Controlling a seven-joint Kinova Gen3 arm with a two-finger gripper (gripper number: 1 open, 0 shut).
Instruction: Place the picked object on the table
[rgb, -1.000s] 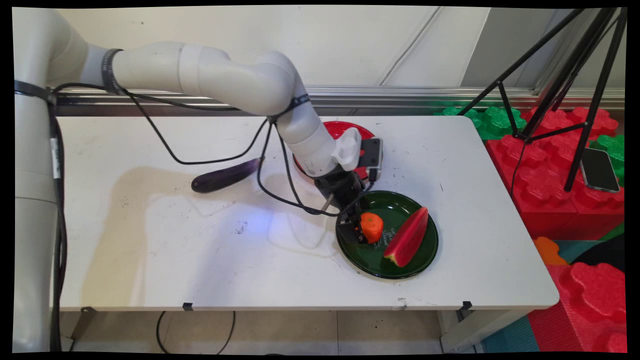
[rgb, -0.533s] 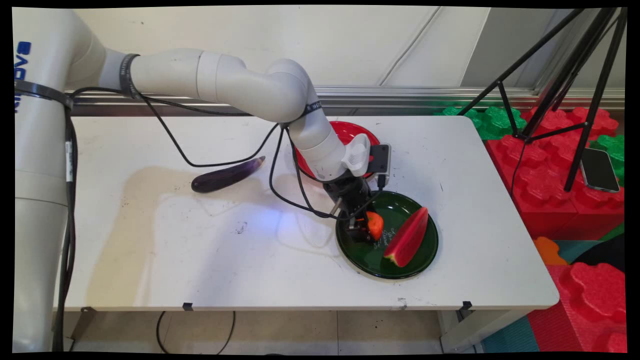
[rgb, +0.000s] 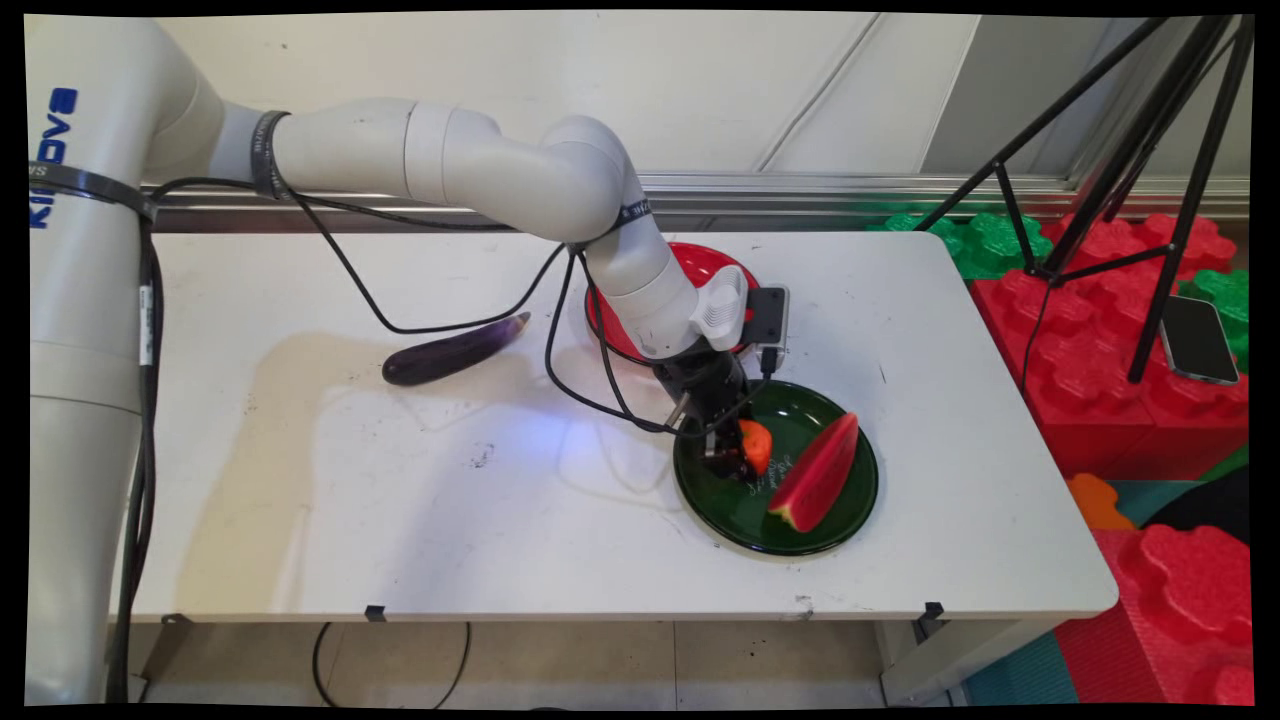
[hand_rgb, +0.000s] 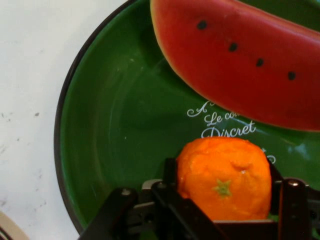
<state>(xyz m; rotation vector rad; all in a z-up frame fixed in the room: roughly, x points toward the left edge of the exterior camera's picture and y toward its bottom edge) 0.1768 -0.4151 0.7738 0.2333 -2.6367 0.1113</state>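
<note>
My gripper (rgb: 742, 456) reaches down over the left part of a dark green plate (rgb: 742, 512). It is shut on an orange (rgb: 760, 446), the black fingers pressed against both its sides. In the hand view the orange (hand_rgb: 220, 155) sits between the fingers (hand_rgb: 170, 172) with its green stem mark facing the camera, just below the plate's (hand_rgb: 115, 125) white lettering. A watermelon slice (rgb: 815, 475) lies on the right half of the plate, close beside the orange; its red flesh with black seeds (hand_rgb: 240, 60) fills the top of the hand view.
A red plate (rgb: 700, 262) lies behind the green one, partly hidden by the wrist. A purple eggplant (rgb: 450, 350) lies on the table to the left. Right of the table stand red and green foam blocks (rgb: 1080, 340), a black tripod (rgb: 1100, 150) and a phone (rgb: 1197, 338).
The wrist and gripper have shifted a little right and away from the camera over the green plate. The orange stayed about where it was, now more hidden between the fingers.
</note>
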